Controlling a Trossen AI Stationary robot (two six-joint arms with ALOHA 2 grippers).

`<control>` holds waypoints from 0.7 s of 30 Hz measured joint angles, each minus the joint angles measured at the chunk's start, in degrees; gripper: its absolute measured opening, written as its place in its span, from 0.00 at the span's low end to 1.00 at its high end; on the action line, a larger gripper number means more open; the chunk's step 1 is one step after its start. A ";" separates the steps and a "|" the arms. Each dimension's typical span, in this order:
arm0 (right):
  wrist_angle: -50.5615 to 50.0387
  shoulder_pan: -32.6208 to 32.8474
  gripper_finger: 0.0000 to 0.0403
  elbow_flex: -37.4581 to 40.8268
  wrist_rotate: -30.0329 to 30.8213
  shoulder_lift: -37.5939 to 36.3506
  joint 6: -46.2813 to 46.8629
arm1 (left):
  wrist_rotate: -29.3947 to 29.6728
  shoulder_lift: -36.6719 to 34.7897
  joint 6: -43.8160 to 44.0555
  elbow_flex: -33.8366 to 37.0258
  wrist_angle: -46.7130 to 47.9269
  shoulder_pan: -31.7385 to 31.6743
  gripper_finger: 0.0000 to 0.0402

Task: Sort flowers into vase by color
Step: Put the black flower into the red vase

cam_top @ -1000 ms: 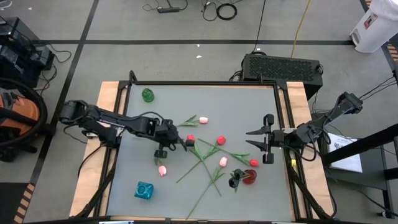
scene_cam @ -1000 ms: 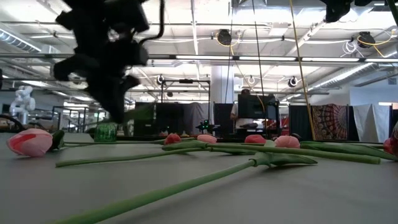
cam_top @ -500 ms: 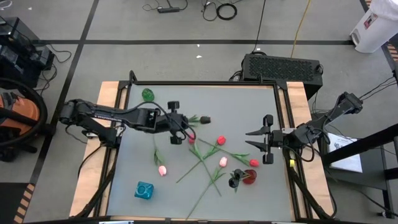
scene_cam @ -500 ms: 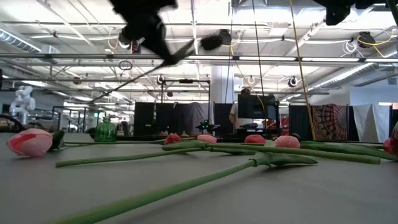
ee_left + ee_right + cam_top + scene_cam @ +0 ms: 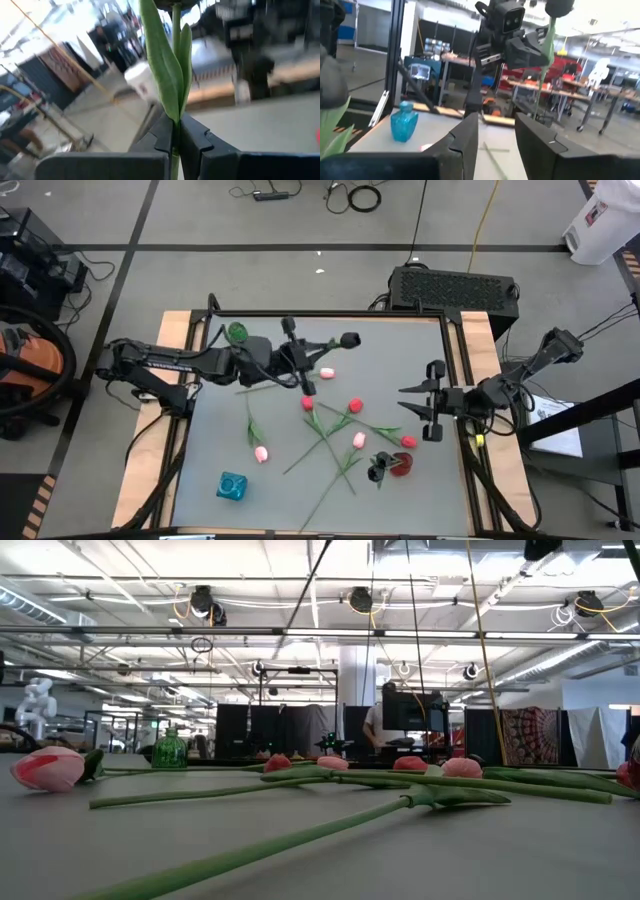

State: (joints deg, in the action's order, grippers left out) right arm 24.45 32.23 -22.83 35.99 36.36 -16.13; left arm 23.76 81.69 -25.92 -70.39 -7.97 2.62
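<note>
A black tulip (image 5: 349, 339) is held off the table by the left hand (image 5: 296, 366), whose fingers (image 5: 167, 134) are closed tight on the thin green stem just below the leaves, as seen in the left wrist view. The stem is carried without sagging, so the flower is judged light and springy, likely a wire or plastic core; the head is probably soft. A grip high on the stem, as taken here, is judged best, since the head and leaves would crush or slip. The right hand (image 5: 432, 402) waits near the table's right edge, open and empty. The remaining tulips (image 5: 340, 425), pink and red, lie crossed in a loose heap near mid-table, with one pink tulip (image 5: 261, 452) apart to the left. A green vase (image 5: 237, 332) stands at the far left corner, a blue vase (image 5: 232, 486) at the near left, a red vase (image 5: 401, 466) near right. The table (image 5: 400, 350) is grey, matte and flat. An open workshop is seen beyond, with a person standing at a monitor.
</note>
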 joint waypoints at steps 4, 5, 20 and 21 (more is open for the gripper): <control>4.11 0.00 0.30 0.00 0.00 0.00 -3.68 | -3.17 0.00 0.05 0.00 -6.98 -0.53 0.04; 5.14 0.00 0.30 0.00 0.00 0.02 -4.48 | -4.03 0.02 0.08 0.00 -8.36 -0.74 0.04; 8.80 -6.34 0.30 0.00 -0.26 0.53 -5.58 | -7.75 7.54 7.64 0.00 -21.02 -2.32 0.04; 8.83 -6.77 0.30 0.00 -0.28 0.65 -5.55 | -7.75 8.39 7.64 0.00 -22.68 -2.32 0.04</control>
State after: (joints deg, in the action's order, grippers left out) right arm 33.28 25.45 -22.83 35.71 37.01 -21.69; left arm 16.01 90.08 -18.28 -70.39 -30.65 0.30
